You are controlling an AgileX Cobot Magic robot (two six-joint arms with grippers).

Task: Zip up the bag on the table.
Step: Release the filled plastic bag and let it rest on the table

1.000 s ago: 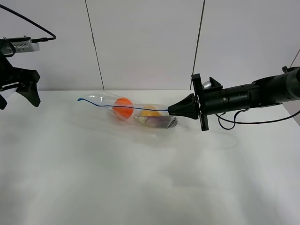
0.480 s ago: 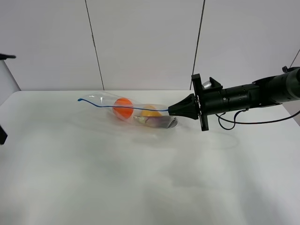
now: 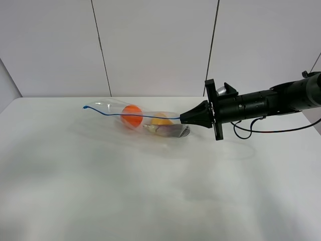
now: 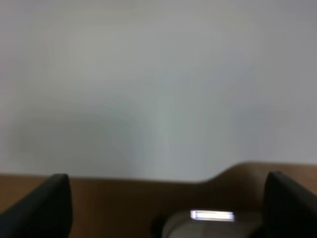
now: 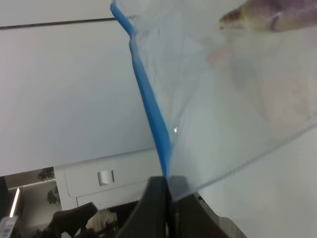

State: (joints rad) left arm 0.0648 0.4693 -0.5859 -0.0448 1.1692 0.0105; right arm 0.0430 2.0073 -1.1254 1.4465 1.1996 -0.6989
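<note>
Bag [image 3: 145,120] | zip end pinched by closed right fingers [image 3: 181,119] | left fingers [image 4: 42,206] wide, empty

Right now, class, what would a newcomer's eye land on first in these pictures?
The right pincer, shut on the blue zip strip at the right end of the clear bag. Next, the orange fruit glowing inside the bag, far on the white table.
</note>
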